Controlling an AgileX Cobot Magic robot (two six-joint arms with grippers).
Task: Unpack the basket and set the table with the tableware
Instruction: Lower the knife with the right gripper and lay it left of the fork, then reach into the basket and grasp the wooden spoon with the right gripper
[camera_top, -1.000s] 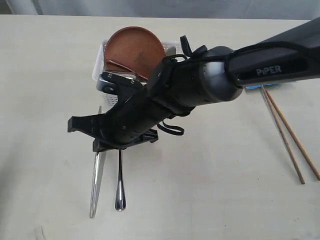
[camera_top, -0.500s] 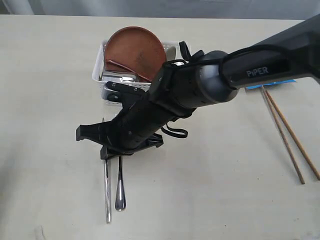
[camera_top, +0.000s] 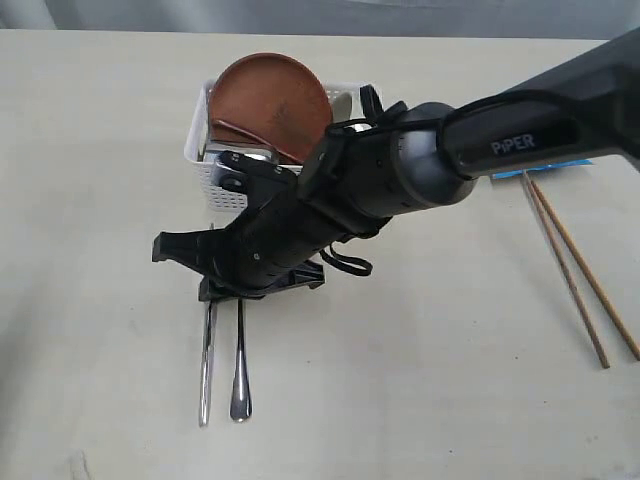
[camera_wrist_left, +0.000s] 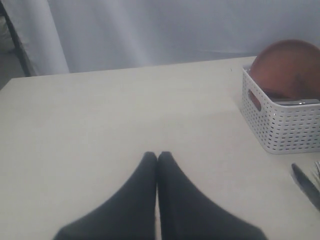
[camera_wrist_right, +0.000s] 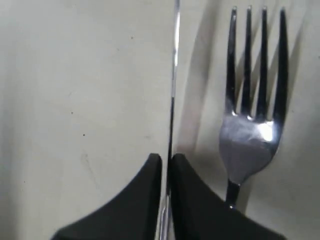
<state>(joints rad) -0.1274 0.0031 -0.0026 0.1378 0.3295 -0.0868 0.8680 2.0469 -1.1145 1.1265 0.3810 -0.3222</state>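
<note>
My right gripper (camera_top: 212, 292) reaches across to the left part of the table (camera_top: 100, 150) and is shut on the silver knife (camera_top: 205, 365). In the right wrist view the knife (camera_wrist_right: 174, 75) stands on edge between the fingers (camera_wrist_right: 150, 200). The silver fork (camera_wrist_right: 252, 125) lies flat beside it, also seen as the fork (camera_top: 239, 370) in the exterior view. The white basket (camera_top: 215, 185) behind holds the brown plate (camera_top: 270, 100) leaning upright. Wooden chopsticks (camera_top: 580, 270) lie at the right. My left gripper (camera_wrist_left: 157, 156) is shut on nothing above bare tabletop. Bowl and spoon are hidden.
A blue bag (camera_top: 540, 170) shows partly under the right arm (camera_top: 520, 130). The arm crosses over the basket's front. In the left wrist view the basket (camera_wrist_left: 280, 125) and the plate (camera_wrist_left: 287, 67) sit off to one side, with a curtain behind the table edge.
The right gripper has shifted toward the fork with the knife. The knife has swung from a slant to lie nearly parallel with the fork and closer to it.
</note>
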